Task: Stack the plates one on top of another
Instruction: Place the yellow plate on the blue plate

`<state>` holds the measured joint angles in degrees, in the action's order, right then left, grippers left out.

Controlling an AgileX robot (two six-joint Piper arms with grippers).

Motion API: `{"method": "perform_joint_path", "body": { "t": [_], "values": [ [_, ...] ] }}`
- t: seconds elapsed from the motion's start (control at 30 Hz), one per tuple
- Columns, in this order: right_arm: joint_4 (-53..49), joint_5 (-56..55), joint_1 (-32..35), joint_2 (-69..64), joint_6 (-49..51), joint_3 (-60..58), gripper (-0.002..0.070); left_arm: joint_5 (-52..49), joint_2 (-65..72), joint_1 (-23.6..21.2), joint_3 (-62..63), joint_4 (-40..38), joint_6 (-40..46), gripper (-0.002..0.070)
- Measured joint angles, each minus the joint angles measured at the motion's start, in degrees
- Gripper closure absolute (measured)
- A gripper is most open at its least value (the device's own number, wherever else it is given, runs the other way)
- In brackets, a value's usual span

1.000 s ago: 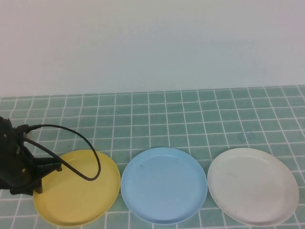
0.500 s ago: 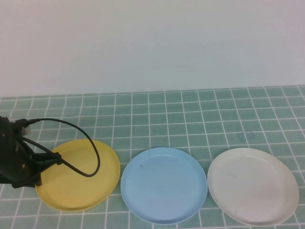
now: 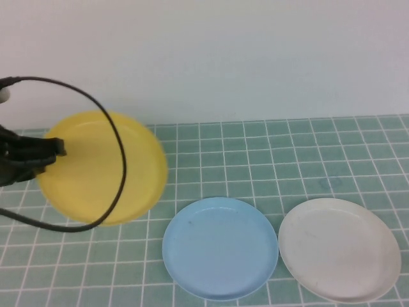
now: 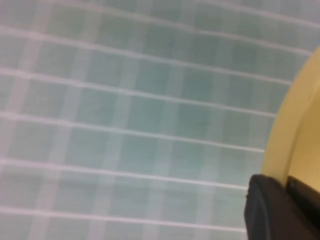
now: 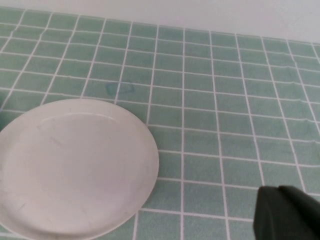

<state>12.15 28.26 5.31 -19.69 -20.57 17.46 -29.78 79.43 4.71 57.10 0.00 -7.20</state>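
Observation:
My left gripper (image 3: 56,151) is shut on the left rim of the yellow plate (image 3: 102,167) and holds it lifted above the table at the left, its face tipped toward the camera. In the left wrist view the left gripper (image 4: 286,183) pinches the yellow plate's rim (image 4: 295,125) between its dark fingers. The light blue plate (image 3: 220,247) lies flat at the front middle. The white plate (image 3: 339,249) lies flat just to its right, and also shows in the right wrist view (image 5: 75,165). My right gripper (image 5: 278,192) is shut and empty, off to the side of the white plate.
The table (image 3: 287,153) is covered in green tiles with white grout. A plain pale wall (image 3: 223,57) stands behind it. A black cable (image 3: 121,173) loops from the left arm across the front of the yellow plate.
My left gripper has lifted the yellow plate off the table and carried it up and away from the front edge. The blue and white plates have not moved.

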Motion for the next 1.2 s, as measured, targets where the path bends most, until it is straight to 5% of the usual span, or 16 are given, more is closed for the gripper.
{"method": "perform_joint_path", "body": {
  "t": [0.27, 0.7, 1.2],
  "values": [
    [0.0, -0.4, 0.0, 0.0, 0.0, 0.0, 0.0678, -1.9, 4.8, 6.5, -1.1, -27.5, 26.0, 0.0670],
    [0.0, -0.8, 0.0, 0.0, 0.0, 0.0, 0.0678, 7.5, 19.4, 17.7, -1.1, -28.7, 29.1, 0.0669],
    [0.1, -1.0, 0.0, 0.0, 0.0, 0.0, 0.0678, 10.3, 20.7, 18.4, -1.1, -29.1, 32.6, 0.0628]
  ]
}}
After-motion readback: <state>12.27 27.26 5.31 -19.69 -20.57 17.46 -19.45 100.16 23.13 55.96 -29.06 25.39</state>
